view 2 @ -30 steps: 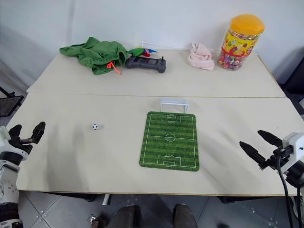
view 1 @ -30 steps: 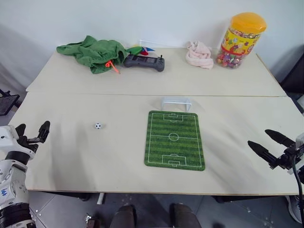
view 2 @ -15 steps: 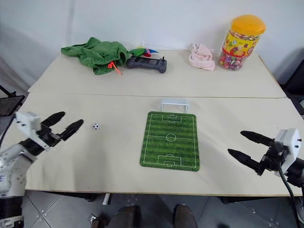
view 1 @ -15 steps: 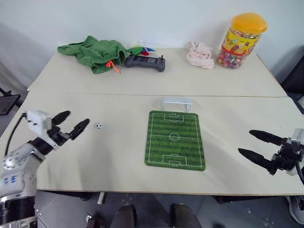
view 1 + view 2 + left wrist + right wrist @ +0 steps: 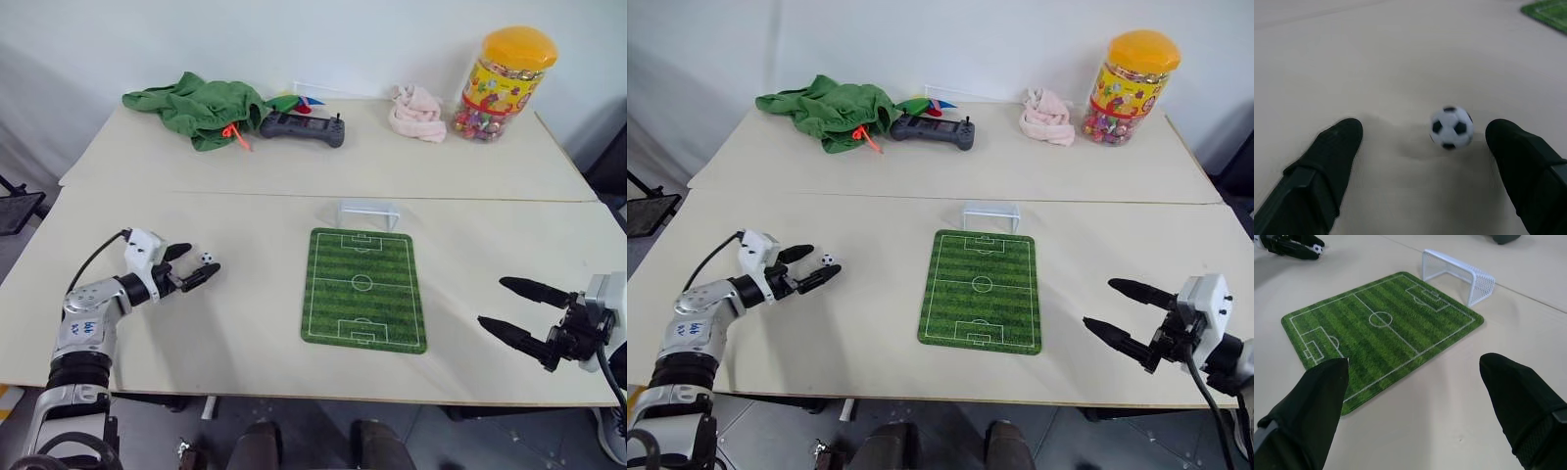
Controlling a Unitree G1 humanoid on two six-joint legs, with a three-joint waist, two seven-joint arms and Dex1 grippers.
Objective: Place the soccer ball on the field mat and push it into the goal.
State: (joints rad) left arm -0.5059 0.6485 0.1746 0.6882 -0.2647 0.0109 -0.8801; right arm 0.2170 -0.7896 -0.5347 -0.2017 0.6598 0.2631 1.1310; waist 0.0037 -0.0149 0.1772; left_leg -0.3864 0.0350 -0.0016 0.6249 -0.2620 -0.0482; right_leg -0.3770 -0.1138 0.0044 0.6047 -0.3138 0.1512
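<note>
The soccer ball is a tiny white ball with black patches lying on the beige table, left of the field mat. My left gripper is open with a finger on each side of the ball; in the left wrist view the ball lies on the table between the fingertips, nearer one of them, and I cannot tell whether it touches. The green mat lies flat at the table's middle. The small white goal stands at its far end. My right gripper hangs open near the front right, empty.
Along the back edge lie a green cloth bundle, a black controller, a pink cloth and a candy jar with an orange lid. A seam runs across the table behind the goal.
My left gripper has swung in from the table's left edge toward the ball and now straddles it. My right gripper has shifted a little leftward. The ball, mat and goal have stayed put.
</note>
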